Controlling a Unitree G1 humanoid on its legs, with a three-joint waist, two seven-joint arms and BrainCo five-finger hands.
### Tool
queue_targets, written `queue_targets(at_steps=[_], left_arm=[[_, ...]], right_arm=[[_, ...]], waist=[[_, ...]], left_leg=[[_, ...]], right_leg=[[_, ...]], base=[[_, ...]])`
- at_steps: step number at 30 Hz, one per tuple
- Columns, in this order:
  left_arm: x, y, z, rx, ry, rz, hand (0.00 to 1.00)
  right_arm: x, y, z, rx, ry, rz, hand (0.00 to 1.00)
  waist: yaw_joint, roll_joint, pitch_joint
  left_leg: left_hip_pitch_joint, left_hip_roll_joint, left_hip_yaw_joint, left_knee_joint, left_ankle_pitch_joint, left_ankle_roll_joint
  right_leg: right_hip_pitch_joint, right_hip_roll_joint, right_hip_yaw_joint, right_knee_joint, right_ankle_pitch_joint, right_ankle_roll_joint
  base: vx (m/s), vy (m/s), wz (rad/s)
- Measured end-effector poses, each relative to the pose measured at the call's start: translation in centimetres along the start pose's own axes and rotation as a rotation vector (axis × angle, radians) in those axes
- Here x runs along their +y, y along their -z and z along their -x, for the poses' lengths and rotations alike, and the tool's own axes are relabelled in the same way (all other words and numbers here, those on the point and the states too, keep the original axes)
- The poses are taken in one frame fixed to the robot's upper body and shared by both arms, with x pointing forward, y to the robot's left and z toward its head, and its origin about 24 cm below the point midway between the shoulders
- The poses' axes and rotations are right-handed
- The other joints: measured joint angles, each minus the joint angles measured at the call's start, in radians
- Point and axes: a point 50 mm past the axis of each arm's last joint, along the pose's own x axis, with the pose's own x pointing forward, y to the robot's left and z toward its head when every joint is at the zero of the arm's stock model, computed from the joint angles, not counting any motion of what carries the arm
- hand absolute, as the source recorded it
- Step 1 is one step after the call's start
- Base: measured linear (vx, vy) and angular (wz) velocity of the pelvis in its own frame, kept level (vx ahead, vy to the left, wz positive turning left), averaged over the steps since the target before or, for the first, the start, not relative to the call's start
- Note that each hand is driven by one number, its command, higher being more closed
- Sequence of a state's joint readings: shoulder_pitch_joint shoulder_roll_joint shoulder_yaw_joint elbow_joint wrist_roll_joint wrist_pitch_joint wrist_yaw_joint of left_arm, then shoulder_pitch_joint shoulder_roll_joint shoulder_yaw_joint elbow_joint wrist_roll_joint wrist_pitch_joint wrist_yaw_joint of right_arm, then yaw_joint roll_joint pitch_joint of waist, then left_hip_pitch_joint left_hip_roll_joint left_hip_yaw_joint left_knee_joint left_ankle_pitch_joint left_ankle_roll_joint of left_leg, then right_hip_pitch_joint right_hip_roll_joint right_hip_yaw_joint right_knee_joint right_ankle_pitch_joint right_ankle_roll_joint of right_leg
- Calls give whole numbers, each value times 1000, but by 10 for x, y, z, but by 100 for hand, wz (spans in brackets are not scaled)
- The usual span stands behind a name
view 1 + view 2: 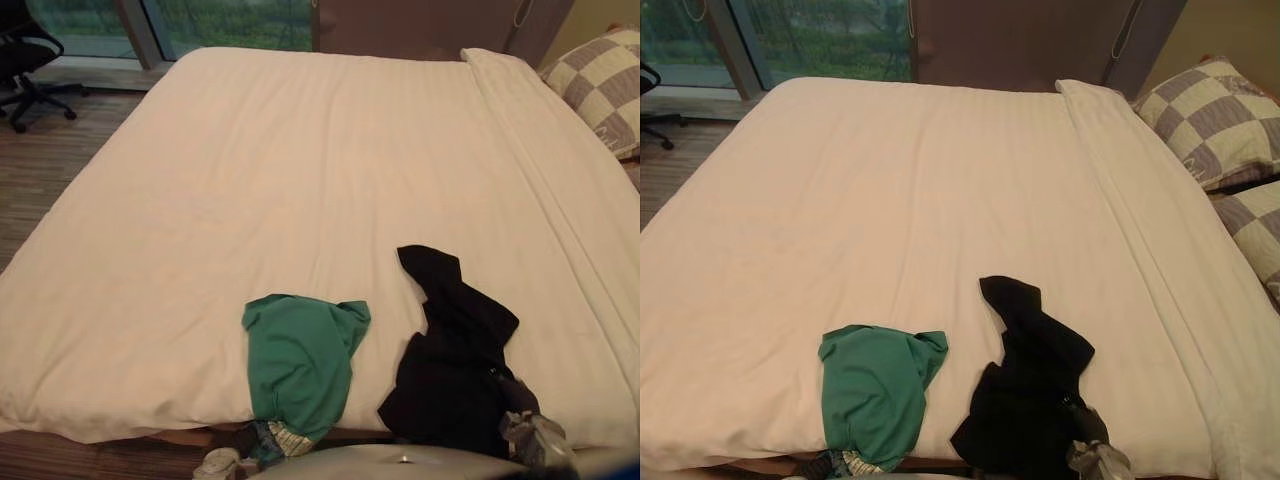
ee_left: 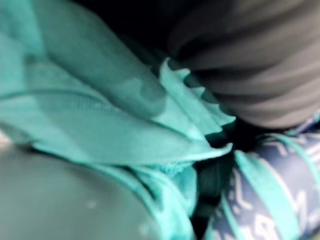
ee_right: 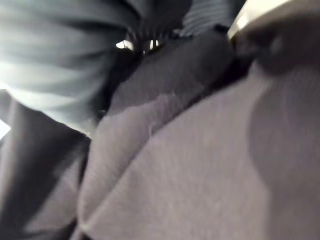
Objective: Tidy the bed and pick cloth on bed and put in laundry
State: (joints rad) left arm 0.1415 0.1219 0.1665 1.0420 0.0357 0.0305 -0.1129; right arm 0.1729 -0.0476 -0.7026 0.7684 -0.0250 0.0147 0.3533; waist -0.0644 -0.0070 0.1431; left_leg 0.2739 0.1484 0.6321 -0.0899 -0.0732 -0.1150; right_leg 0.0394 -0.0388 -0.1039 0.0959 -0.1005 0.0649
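A green cloth (image 1: pixel 300 360) lies at the near edge of the bed (image 1: pixel 300 170) and hangs over it, showing a patterned blue band (image 1: pixel 282 440). My left hand (image 1: pixel 216 463) is low beside that hanging part, and the green cloth (image 2: pixel 100 100) presses close around it in the left wrist view. A black cloth (image 1: pixel 450 350) lies to the right, also draped over the near edge. My right hand (image 1: pixel 537 437) sits at its lower right corner with fingers curled into the dark fabric (image 3: pixel 200 165).
A cream sheet covers the bed, with a folded strip (image 1: pixel 540 150) along its right side. Checked pillows (image 1: pixel 1205 120) lie off the right edge. An office chair (image 1: pixel 25 60) stands on the wood floor at the far left, by the window (image 1: pixel 230 20).
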Motion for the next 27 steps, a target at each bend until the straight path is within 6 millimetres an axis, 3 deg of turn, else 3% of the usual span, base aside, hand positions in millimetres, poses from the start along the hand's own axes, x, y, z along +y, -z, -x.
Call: queue_targets(at_steps=[3, 7, 10, 13, 17, 20, 22, 23, 24, 25, 26, 27], left_arm=[[3, 4, 1, 8, -18, 41, 100], [0, 0, 1, -12, -29, 87, 100], [-4, -11, -1, -47, -32, 100, 100], [-26, -25, -5, -73, 11, 104, 100], [-22, -32, -5, -92, 7, 59, 100], [-24, -33, -5, -105, -2, 63, 100], [-27, -39, -5, -126, 9, 55, 100], [-28, -46, -5, -150, 10, 62, 100], [-32, -49, -5, -160, 24, 80, 100], [-36, -47, -5, -160, 32, 91, 100], [-38, -45, -5, -160, 38, 97, 100], [-33, -43, -4, -158, 26, 96, 100]], right_arm=[[-3, 18, 6, 26, 63, 50, 100], [1, 20, 8, -16, 96, 176, 100], [-6, 23, 12, -6, 150, 277, 100], [-16, 36, 19, 50, 223, 324, 100], [-18, 66, 26, 233, 169, 417, 100], [-2, 88, 29, 364, 11, 544, 100], [11, 99, 31, 409, -49, 542, 100], [20, 107, 33, 428, -64, 508, 100], [12, 108, 35, 436, -42, 496, 100], [4, 109, 39, 453, -28, 495, 100], [-1, 120, 47, 518, -28, 463, 100], [3, 129, 51, 554, -43, 425, 100]], waist=[[2, 1, -3], [1, 10, -5], [0, 13, -4], [-5, 2, -8], [-1, -33, -17], [3, -23, -21], [2, -19, -21], [6, -54, -22], [3, -30, -23], [-1, -2, -26], [1, 5, -27], [11, -7, -35]], left_leg=[[0, -14, -13, -7, 1, 2], [-39, -46, -111, -8, 16, 25], [-102, -65, -264, -8, 41, 64], [-180, -98, -486, -13, 75, 88], [-211, -133, -664, -14, 140, 86], [-255, -155, -755, -15, 152, 92], [-291, -177, -717, -15, 60, 206], [-312, -190, -521, 31, 56, 260], [-332, -176, -346, 95, 54, 295], [-326, -162, -294, 113, 41, 316], [-325, -161, -300, 113, 86, 286], [-326, -191, -325, 98, 82, 289]], right_leg=[[11, -13, -10, -20, 6, 5], [6, -51, -73, -8, -3, 15], [-19, -52, -62, 45, -84, 19], [-31, -21, 6, 75, -141, 14], [14, -33, -87, 77, -143, 10], [49, -32, -171, 45, -142, 11], [97, -48, -270, -32, -116, 35], [126, -102, -391, -79, -85, 26], [162, -128, -510, -59, -78, 29], [181, -113, -562, -35, -104, 41], [201, -109, -601, -9, -135, 54], [216, -114, -617, -5, -138, 52]], base=[[40, 21, 5], [-29, -7, 52], [-96, -59, 107], [-138, -112, 163], [-109, -30, 133], [-117, -24, 132], [-79, 46, 203], [-31, 118, 260], [11, 172, 271], [54, 128, 276], [58, 84, 257], [63, 41, 229]])
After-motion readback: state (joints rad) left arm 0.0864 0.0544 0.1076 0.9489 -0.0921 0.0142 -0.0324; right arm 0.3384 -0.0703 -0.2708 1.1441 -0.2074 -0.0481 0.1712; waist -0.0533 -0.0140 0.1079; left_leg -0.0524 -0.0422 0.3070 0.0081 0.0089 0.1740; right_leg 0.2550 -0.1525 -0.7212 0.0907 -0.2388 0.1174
